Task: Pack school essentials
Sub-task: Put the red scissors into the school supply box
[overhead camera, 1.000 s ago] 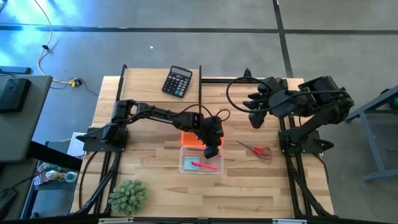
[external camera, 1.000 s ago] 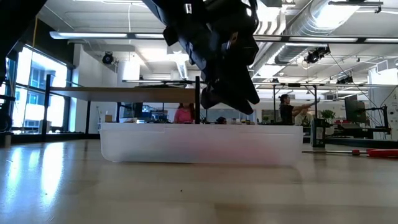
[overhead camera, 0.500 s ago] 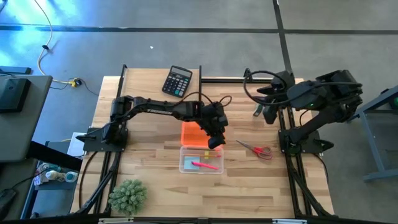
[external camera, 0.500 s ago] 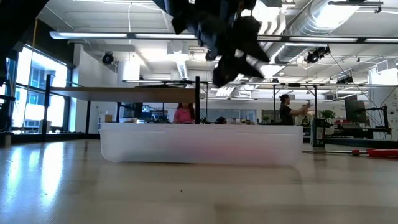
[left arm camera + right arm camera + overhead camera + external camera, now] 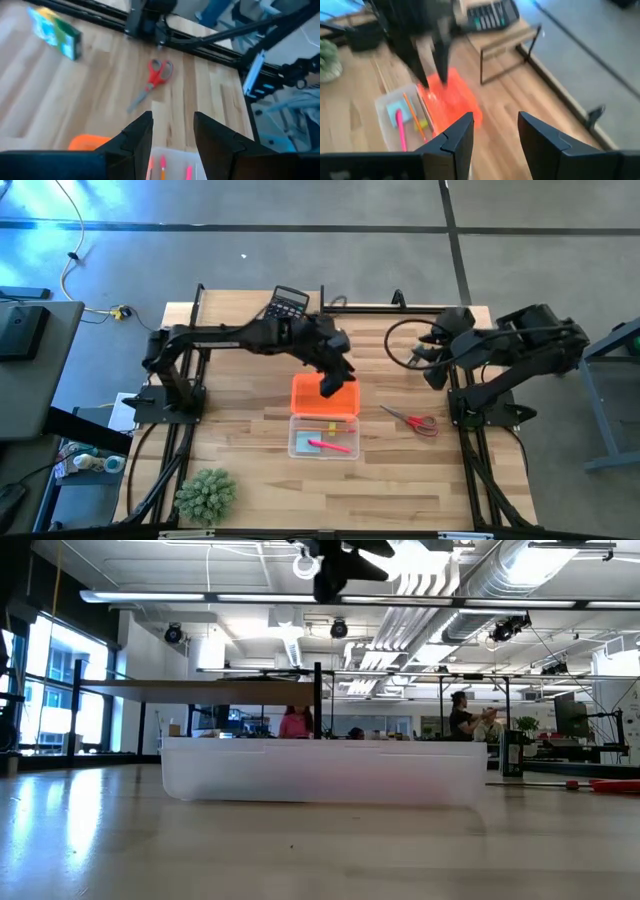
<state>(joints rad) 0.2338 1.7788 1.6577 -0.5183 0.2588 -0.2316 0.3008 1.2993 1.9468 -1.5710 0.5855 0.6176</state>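
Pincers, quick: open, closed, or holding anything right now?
Left pincer: open, empty, above the orange lid.
Right pincer: open, empty, raised off to the right.

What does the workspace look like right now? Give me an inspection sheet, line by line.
Surface: wooden table, bare in front.
Job's things: clear bin mid-table holding pink pen and pale blue note pad; orange lid lying just behind it; red-handled scissors on the table to the right, outside the bin; crayon box also outside.
Clutter: black calculator at the back edge; spiky green plant at the front left corner.
Grippers: left gripper open, raised over the lid; right gripper open, raised at the right side.
Cables: looped on the right arm.
Surroundings: people far behind the table.
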